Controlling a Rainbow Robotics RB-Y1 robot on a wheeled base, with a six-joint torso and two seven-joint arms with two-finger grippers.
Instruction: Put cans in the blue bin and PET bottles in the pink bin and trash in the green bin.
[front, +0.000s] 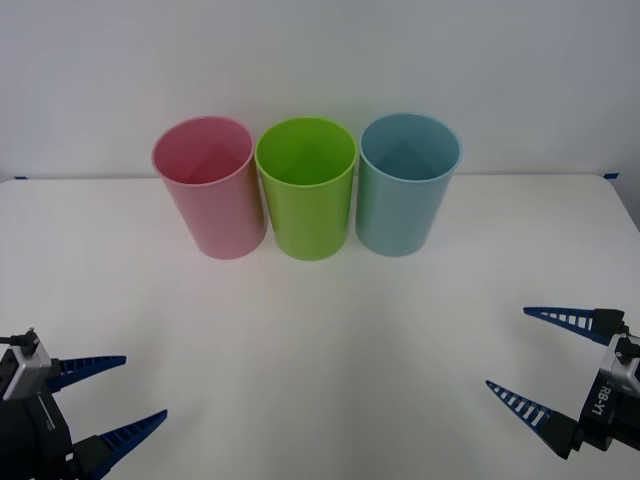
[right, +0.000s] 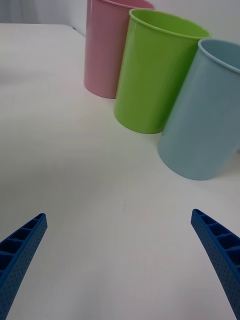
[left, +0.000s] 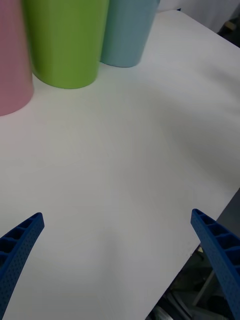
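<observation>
So the three bins stand upright in a tight row at the far side of the white tabletop (front: 320, 330): pink bin (front: 208, 188) on the left, green bin (front: 306, 188) in the middle, blue bin (front: 407, 184) on the right, each just beside its neighbour. Left pincer (front: 118, 398) hangs over the near left corner, spread wide, holding nothing. Right pincer (front: 540, 362) sits at the near right, also wide and holding nothing, well apart from the bins.
</observation>
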